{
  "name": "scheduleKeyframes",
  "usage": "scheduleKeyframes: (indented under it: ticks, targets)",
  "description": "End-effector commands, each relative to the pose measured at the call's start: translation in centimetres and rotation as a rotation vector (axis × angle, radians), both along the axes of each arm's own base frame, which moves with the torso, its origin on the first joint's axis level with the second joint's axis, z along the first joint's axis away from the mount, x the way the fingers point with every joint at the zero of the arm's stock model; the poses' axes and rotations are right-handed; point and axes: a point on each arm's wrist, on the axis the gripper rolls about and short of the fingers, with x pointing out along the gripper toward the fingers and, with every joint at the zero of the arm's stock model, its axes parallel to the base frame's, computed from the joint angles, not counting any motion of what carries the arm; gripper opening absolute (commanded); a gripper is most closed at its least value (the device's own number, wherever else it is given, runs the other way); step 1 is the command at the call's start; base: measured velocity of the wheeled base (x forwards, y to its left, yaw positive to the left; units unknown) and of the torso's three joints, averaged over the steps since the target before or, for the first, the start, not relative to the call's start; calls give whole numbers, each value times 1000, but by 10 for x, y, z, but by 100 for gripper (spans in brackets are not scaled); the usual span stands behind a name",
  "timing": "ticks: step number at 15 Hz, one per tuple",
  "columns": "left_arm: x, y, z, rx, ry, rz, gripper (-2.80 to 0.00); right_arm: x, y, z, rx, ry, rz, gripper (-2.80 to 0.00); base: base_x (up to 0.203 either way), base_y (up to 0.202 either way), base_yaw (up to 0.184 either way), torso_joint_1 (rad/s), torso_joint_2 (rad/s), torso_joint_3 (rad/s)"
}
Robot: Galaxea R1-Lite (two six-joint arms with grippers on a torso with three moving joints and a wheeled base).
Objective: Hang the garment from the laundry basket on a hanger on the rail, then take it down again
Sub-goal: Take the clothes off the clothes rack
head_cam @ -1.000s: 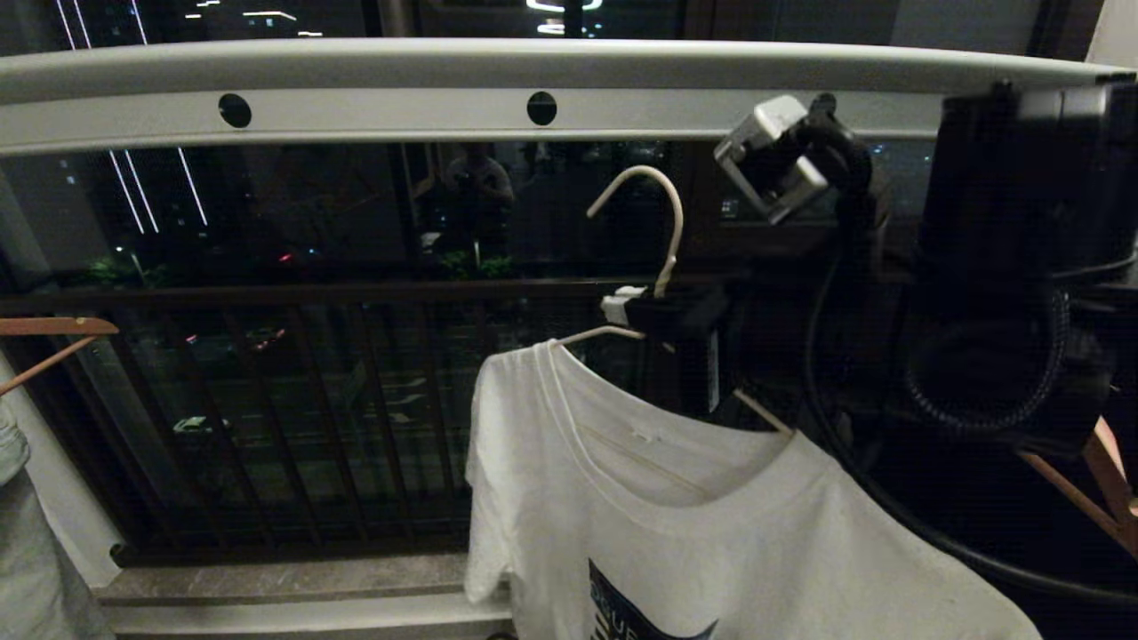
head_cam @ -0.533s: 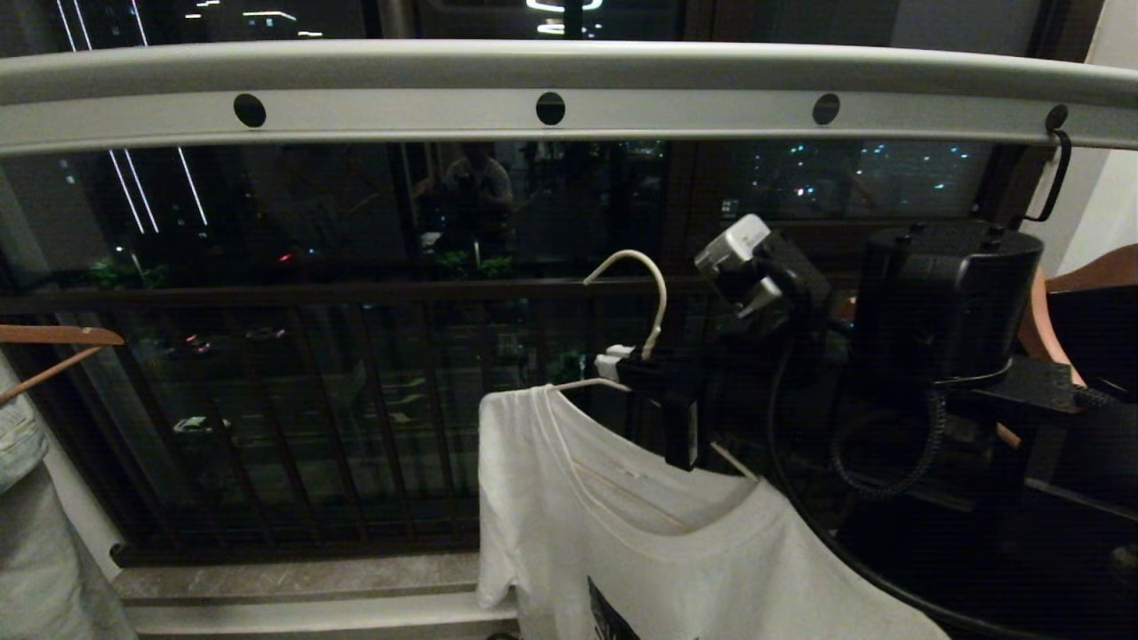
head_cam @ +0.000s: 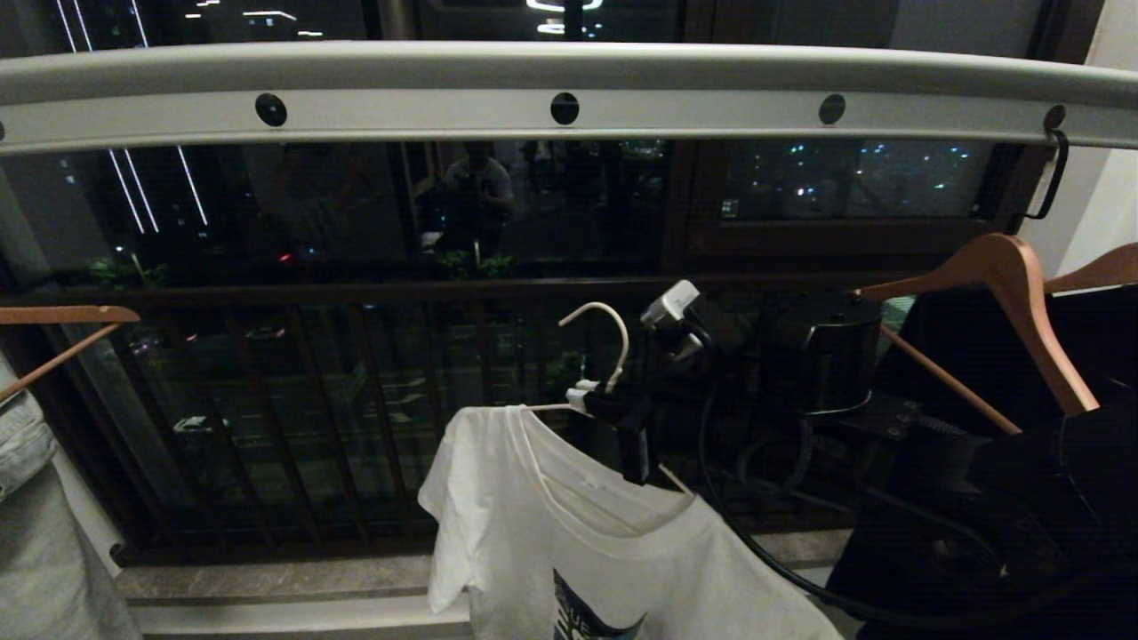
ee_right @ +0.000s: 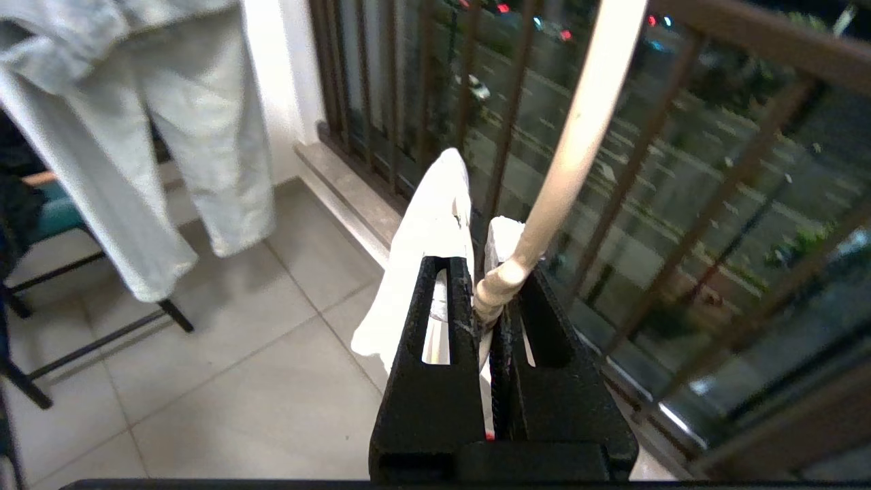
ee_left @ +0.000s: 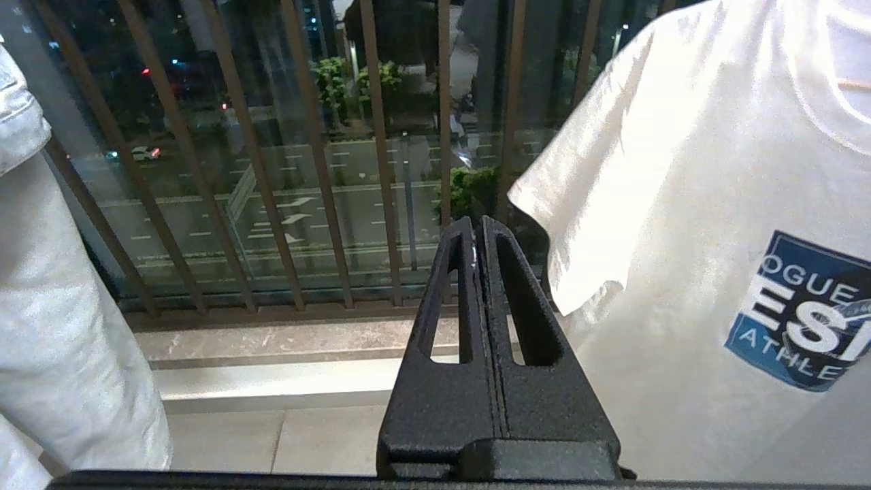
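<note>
While our right gripper (head_cam: 613, 404) clamps its twisted neck, the hanger (head_cam: 605, 356) stands hook-up below the rail (head_cam: 569, 84), T-shirt (head_cam: 578, 542) draped downward.

**A:** so what colours are we looking at here?

**B:** white cotton crew-neck T-shirt (head_cam: 569, 542) with a dark blue chest print and pale lettering (only partly readable). It's on a thin cream-white wire hanger (head_cam: 613, 342). Long pale grey metal rail (head_cam: 569, 76), dark round holes along its flat strip.

**A:** and the rest?

**B:** black right gripper (head_cam: 605, 404), warm brown wooden hanger (head_cam: 1013, 293), pale blue denim garment (ee_left: 61, 327), dark brown balcony railing (ee_left: 306, 170).
</note>
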Motion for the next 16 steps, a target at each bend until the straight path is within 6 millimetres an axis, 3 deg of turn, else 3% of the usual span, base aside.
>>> scheduleKeyframes:
  ticks: [1,4,6,8,10,13,16]
  targets:
    - [0,0,1,-1,-6,0,-280,10,-4,-9,-13,16,-23,-280,0,0,0,0,0,0]
    - [-3,0,11,-3,-45,7,-280,13,-5,-8,-10,13,-31,-280,0,0,0,0,0,0]
    - [-6,0,38,-2,-77,-12,-280,13,-5,-8,-9,14,-35,-280,0,0,0,0,0,0]
    - [9,-2,68,-1,8,-76,-280,16,-6,-6,-4,9,-42,-280,0,0,0,0,0,0]
    - [38,-5,95,-10,133,-200,-280,18,-8,-5,1,6,-53,-280,0,0,0,0,0,0]
    - [99,-12,121,-29,329,-397,-280,23,-10,-5,4,6,-65,-280,0,0,0,0,0,0]
    - [166,-37,136,-18,464,-600,-280,28,-12,-4,7,-2,-89,-280,0,0,0,0,0,0]
